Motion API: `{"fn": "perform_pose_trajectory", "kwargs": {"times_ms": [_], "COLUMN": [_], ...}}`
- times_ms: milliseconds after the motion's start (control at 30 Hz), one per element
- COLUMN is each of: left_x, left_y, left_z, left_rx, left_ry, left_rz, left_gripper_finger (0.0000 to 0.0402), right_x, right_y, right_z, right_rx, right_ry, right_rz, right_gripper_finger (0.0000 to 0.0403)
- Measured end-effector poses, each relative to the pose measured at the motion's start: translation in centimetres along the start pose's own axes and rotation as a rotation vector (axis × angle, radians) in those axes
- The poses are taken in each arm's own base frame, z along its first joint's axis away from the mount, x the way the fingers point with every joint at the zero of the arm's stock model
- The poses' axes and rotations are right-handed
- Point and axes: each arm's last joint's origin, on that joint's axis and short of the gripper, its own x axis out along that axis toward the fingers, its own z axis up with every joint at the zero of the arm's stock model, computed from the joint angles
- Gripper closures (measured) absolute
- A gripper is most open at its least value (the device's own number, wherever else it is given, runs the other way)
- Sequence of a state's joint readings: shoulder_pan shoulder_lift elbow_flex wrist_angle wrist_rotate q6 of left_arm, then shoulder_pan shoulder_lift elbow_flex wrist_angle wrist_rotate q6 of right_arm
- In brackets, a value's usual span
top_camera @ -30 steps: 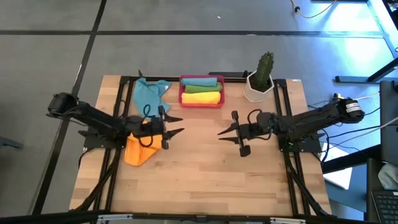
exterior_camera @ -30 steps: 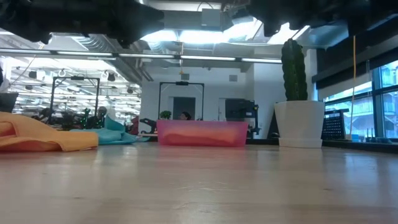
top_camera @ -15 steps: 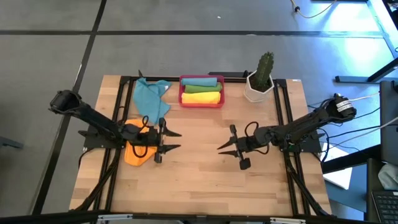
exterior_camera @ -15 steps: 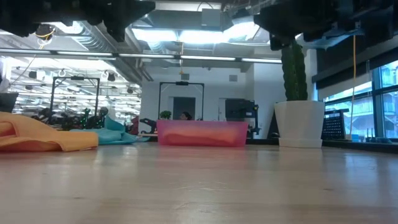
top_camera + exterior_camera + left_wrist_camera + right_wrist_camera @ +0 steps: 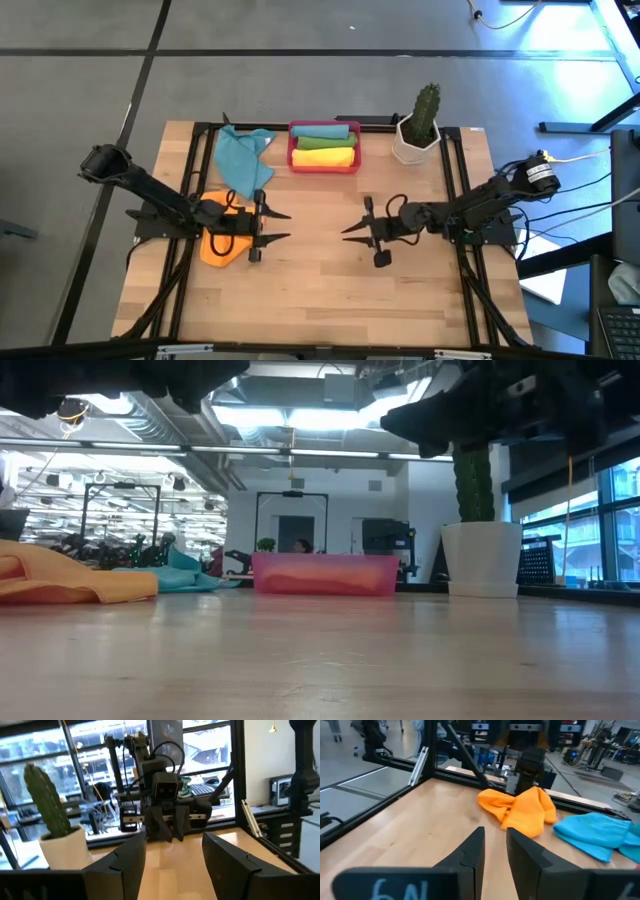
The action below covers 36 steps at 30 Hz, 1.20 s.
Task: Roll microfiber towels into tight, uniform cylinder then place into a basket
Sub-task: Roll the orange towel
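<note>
An orange towel (image 5: 213,247) lies crumpled on the table at the left, partly under my left arm; the right wrist view shows the orange towel (image 5: 520,809) too. A teal towel (image 5: 243,155) lies loose behind it. The red basket (image 5: 324,167) at the far middle holds three rolled towels: teal, green and yellow. My left gripper (image 5: 288,226) hovers open above the table, right of the orange towel, pointing level toward the right. My right gripper (image 5: 347,236) faces it from the right, open by a narrow gap (image 5: 495,845), with nothing between its fingers.
A white pot with a cactus (image 5: 417,128) stands at the far right, next to the basket. Black frame rails run along the table's left, right and far sides. Bare wood lies between the two grippers and toward the near edge.
My left gripper has swung a little toward the near edge, then stopped. My right gripper has come down and moved toward the near edge and the left, nearer to the left gripper. The towels have stayed where they were.
</note>
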<state>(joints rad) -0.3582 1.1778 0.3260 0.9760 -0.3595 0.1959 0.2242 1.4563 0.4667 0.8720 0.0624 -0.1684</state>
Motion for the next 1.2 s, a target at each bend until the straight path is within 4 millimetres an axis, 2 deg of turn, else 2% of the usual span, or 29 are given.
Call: {"fn": "perform_pose_trajectory", "kwargs": {"times_ms": [267, 500, 633, 767, 1000, 1200], "left_x": [0.2, 0.4, 0.3, 0.1, 0.7, 1.0], "left_y": [0.7, 1.4, 1.0, -0.2, -2.1, -3.2], "left_z": [0.2, 0.1, 0.1, -0.3, 1.7, 2.2], "left_rx": [-0.014, -0.077, -0.089, -0.044, 0.009, -0.052], "left_ry": [-0.031, -0.028, -0.021, 0.104, 0.367, 0.441], "left_rz": [0.039, 0.068, 0.046, 0.012, 0.168, 0.179], "left_gripper_finger": [0.0216, 0.0216, 0.0216, 0.0217, 0.0217, 0.0217], "right_x": [0.1, 0.1, 0.1, 0.0, 0.0, 0.0], "right_y": [-1.0, -0.9, -0.8, -0.4, 0.3, 0.9], "right_z": [-0.2, -0.3, -0.3, -0.2, -0.1, 0.0], "right_rx": [-0.023, -0.012, 0.013, 0.044, 0.081, 0.111], "right_ry": [0.01, 0.02, 0.016, 0.014, 0.008, 0.002], "right_rz": [-0.035, -0.023, -0.016, -0.002, 0.024, 0.043], "right_gripper_finger": [0.0321, 0.0321, 0.0321, 0.0321, 0.0321, 0.0321]}}
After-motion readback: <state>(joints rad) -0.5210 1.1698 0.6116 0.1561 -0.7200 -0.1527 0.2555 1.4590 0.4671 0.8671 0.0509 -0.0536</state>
